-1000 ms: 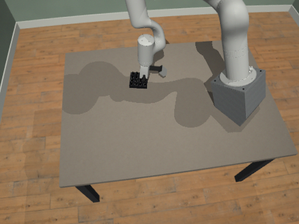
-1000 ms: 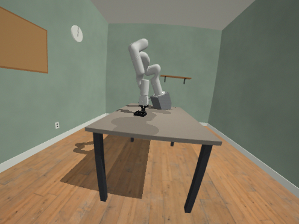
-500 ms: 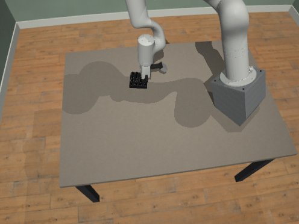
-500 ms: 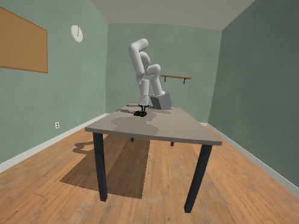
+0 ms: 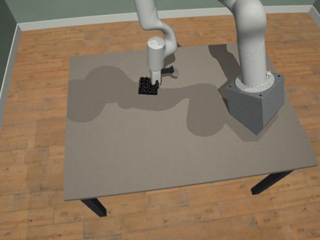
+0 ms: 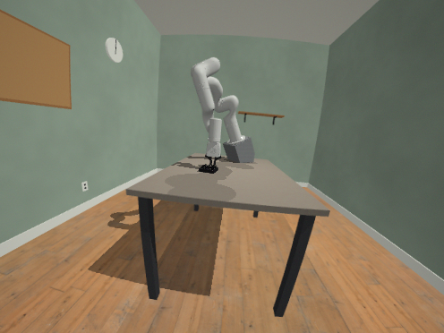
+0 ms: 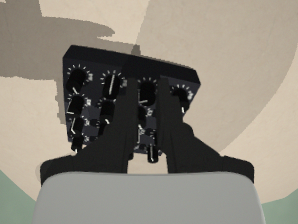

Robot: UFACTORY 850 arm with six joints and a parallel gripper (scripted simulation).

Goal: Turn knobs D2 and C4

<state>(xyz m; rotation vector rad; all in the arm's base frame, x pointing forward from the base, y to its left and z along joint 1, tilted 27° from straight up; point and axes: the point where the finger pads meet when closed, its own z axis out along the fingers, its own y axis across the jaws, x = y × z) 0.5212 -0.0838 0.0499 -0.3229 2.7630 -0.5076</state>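
From the top view, the knob box (image 5: 148,86) sits on the grey table (image 5: 129,145) in the upper middle of the frame, well apart from the arm's grey pedestal (image 5: 268,111) at the right. The white arm (image 5: 250,42) reaches in from above, and its gripper (image 5: 155,82) comes straight down over the right edge of the box. The box is too small here to read any knob's pointing.

In the exterior view, the table stands on dark legs on a wooden floor (image 6: 224,286), with the knob box (image 6: 208,168) in the middle of the frame toward the table's far left part. The gripper (image 6: 212,160) hangs upright directly above it, its tips at the box. A round clock (image 6: 115,49) and a brown board (image 6: 33,67) hang on the left wall.

The wrist view shows the knob box (image 7: 100,70) filling the centre, tilted slightly in the frame, with white-lined knobs and rings of marks. The two dark fingers of the gripper (image 7: 147,137) reach down among the knobs, standing narrowly apart on either side of one knob (image 7: 145,117) in the right half of the box. Whether the pads press that knob or only flank it cannot be told, and the knob's name cannot be read.
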